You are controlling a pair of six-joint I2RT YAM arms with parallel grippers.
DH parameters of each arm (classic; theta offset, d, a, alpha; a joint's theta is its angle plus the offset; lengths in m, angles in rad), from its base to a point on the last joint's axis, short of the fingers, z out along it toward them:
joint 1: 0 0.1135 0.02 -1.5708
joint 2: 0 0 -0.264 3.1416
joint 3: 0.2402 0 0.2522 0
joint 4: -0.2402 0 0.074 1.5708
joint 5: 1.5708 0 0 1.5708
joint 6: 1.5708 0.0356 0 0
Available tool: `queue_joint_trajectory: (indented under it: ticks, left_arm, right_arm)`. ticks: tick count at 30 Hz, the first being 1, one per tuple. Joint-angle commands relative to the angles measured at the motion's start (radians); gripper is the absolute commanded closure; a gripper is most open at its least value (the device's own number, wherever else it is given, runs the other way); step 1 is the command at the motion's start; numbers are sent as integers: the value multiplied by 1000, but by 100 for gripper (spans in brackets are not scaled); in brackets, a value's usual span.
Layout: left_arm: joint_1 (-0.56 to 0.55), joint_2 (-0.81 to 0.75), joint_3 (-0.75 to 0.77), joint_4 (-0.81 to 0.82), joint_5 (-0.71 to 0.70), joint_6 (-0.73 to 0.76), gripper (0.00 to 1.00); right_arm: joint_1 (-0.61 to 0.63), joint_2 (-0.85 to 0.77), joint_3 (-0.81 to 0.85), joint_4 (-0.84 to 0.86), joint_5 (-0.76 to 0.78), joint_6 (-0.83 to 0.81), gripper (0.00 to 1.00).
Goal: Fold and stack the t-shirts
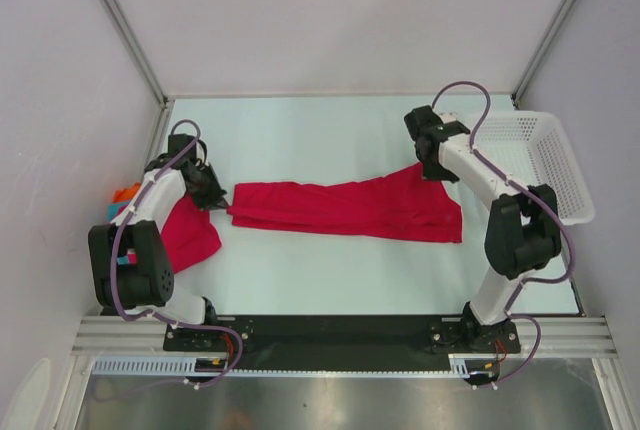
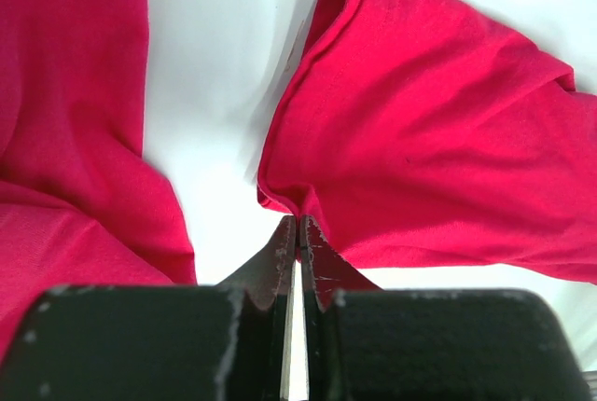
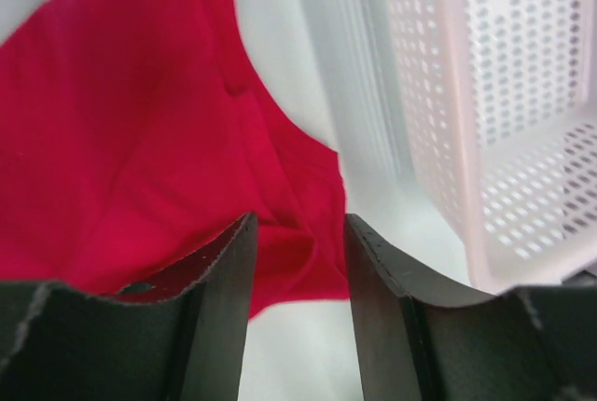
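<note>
A crimson t-shirt [image 1: 345, 208] lies folded into a long band across the middle of the table. My left gripper [image 1: 222, 195] is at its left end, and the left wrist view shows the gripper [image 2: 298, 222] shut with a corner of this t-shirt [image 2: 429, 140] pinched between its tips. My right gripper [image 1: 432, 172] hovers over the band's right end. In the right wrist view this gripper [image 3: 298, 224] stands open, with the t-shirt [image 3: 140, 140] lying loose beneath and between the fingers. A second red t-shirt [image 1: 190, 235] lies under the left arm, and it also shows in the left wrist view [image 2: 65, 140].
A white mesh basket [image 1: 545, 165] stands at the right edge, close to the right arm, and also shows as a basket [image 3: 504, 93] in the right wrist view. Small orange and teal garments [image 1: 125, 195] sit at the far left edge. Frame posts rise at the back corners.
</note>
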Motion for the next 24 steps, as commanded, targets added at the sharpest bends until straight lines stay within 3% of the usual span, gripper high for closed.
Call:
queue_joint_trajectory:
  ticks: [1,9,24]
  left_arm:
    - [13,-22,32,-8,14,23,93]
    - [25,-19,18,-2,20,28,94]
    - [25,-11,-17,26,26,26,94]
  right_arm:
    - [-24,116,41,62,-87,-33,53]
    - [8,150,-59,105,-137,-19,56]
    - [100,-120,-298,69,-167,38,59]
